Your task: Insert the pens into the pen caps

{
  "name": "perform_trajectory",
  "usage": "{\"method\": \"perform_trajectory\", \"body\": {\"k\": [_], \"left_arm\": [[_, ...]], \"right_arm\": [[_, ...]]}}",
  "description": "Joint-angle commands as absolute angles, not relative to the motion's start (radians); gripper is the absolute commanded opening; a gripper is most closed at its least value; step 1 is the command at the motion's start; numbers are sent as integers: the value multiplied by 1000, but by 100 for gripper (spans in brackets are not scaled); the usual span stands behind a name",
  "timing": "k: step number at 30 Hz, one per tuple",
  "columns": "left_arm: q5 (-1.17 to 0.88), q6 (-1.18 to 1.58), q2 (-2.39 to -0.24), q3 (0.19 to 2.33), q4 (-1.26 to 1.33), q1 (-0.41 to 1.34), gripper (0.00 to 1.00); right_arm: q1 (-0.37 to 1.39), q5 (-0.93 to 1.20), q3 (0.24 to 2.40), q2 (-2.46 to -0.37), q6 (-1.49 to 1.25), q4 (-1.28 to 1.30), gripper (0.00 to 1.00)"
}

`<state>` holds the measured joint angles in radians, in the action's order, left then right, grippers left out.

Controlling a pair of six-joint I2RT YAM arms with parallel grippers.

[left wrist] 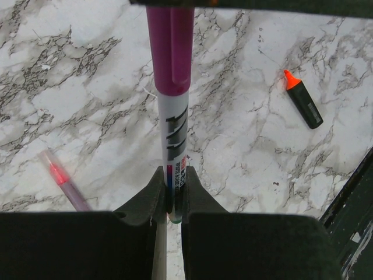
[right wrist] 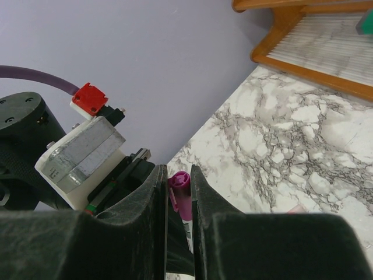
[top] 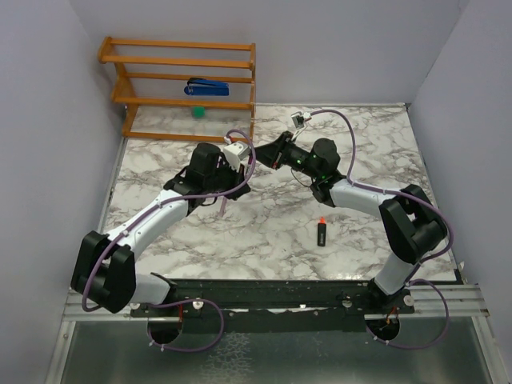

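My left gripper [left wrist: 173, 175] is shut on the lower barrel of a silver-grey pen [left wrist: 173, 131], which points straight away from it above the table. A magenta-purple cap [left wrist: 170, 49] sits over the pen's far end. My right gripper [right wrist: 179, 175] is shut on that cap [right wrist: 182, 195], meeting the left one near the table's back middle [top: 262, 154]. A slim pink pen [left wrist: 64, 184] lies on the marble below, to the left. The short black marker with an orange tip [top: 320, 232] lies alone on the right [left wrist: 303, 100]. No other caps show.
A wooden shelf rack [top: 184, 100] stands at the back left, holding a blue stapler [top: 206, 85] and a small green block [top: 198, 112]. Purple-grey walls close the table's sides and back. The black rail [top: 272, 292] runs along the near edge.
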<state>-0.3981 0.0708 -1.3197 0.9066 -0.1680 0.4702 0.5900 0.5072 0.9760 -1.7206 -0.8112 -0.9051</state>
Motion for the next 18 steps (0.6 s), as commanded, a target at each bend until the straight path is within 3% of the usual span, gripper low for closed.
{"method": "perform_trajectory", "body": {"k": [1,18], "left_arm": [[-394,91,-1350,1024,38,451,0],[-370,88,-1314,988,83,451,0]], "right_arm": [[670,693,932,-1762,-839,-798,0],[670,697,927,-1772,-845,-808,0]]}}
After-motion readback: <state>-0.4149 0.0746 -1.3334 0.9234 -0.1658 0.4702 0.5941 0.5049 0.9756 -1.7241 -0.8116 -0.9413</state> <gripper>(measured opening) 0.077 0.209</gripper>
